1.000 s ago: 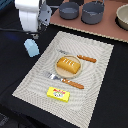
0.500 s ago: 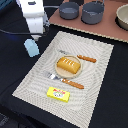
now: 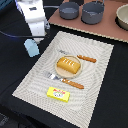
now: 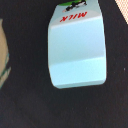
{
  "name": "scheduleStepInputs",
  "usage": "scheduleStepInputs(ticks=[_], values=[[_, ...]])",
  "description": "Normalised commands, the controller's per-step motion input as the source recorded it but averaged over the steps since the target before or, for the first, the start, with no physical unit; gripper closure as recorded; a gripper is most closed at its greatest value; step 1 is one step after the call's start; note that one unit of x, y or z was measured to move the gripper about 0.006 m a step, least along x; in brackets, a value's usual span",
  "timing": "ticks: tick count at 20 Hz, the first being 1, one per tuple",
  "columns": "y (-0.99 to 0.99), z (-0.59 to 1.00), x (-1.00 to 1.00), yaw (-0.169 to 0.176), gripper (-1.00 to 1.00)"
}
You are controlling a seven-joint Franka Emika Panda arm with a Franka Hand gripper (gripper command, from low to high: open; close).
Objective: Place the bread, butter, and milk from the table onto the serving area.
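The milk (image 3: pixel 32 48), a pale-blue carton, stands on the black table (image 3: pixel 12 70) just off the serving area's edge on the exterior view's left. My gripper (image 3: pixel 35 38) hangs directly above it, open and not touching it. The wrist view looks down on the milk's slanted top (image 4: pixel 77 50); one finger shows at the left edge there. The serving area (image 3: pixel 97 75) is the beige striped placemat. The bread (image 3: pixel 68 64) lies on its round plate (image 3: pixel 57 70). The butter (image 3: pixel 58 93) lies flat on the placemat near its front edge.
An orange-handled knife (image 3: pixel 86 58) and fork (image 3: pixel 66 81) flank the plate. A pinkish-brown board (image 3: pixel 107 30) at the back holds two grey pots (image 3: pixel 69 10) (image 3: pixel 93 11) and a bowl (image 3: pixel 123 16). A cable (image 3: pixel 12 35) trails off the arm.
My gripper has come down toward the milk. The milk, bread and butter have not moved.
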Motion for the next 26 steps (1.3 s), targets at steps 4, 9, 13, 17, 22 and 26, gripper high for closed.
scheduleStepInputs(ticks=[4,9,13,17,22,26], values=[[-0.18,-0.30,-0.34,0.058,-1.00],[-0.19,-0.36,-0.34,0.058,-1.00],[-0.12,-0.36,-0.33,0.060,-1.00],[-0.01,-0.36,-0.24,0.071,-1.00],[0.00,-0.34,-0.30,0.069,1.00],[-0.03,-0.24,-0.33,0.070,1.00]])
